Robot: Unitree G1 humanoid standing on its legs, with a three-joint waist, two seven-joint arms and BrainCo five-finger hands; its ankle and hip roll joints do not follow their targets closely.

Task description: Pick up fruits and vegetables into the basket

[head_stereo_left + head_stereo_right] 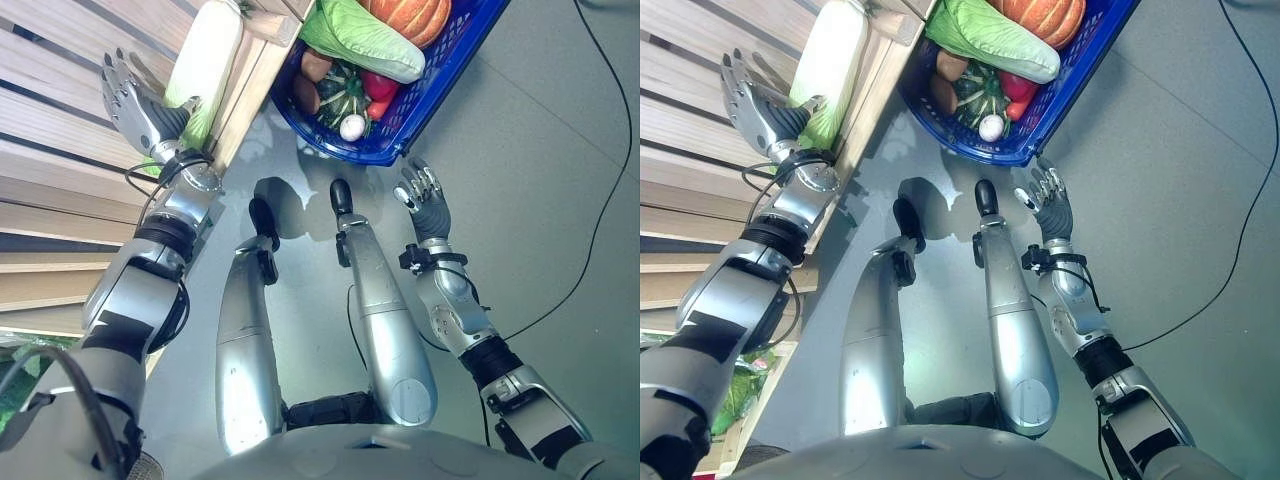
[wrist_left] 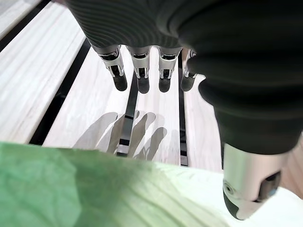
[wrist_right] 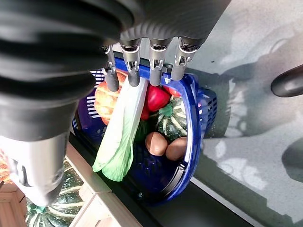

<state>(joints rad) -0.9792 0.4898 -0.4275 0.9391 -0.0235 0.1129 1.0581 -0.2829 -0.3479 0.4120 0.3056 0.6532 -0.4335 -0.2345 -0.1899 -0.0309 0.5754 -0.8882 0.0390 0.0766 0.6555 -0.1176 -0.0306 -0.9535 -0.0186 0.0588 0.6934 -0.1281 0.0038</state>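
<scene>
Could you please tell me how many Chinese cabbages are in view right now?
2. One cabbage lies in the blue basket on top of the other produce; the other cabbage lies on the slatted wooden shelf beside the left hand. More may be hidden.

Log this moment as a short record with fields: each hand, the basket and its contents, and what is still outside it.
left hand: open, fingers straight, over the slatted wooden shelf, beside a pale green cabbage
right hand: open, empty, above the floor near the basket
basket: blue, on the grey floor
in basket: orange pumpkin, leafy cabbage, red pepper, striped green squash, two brown potatoes
</scene>
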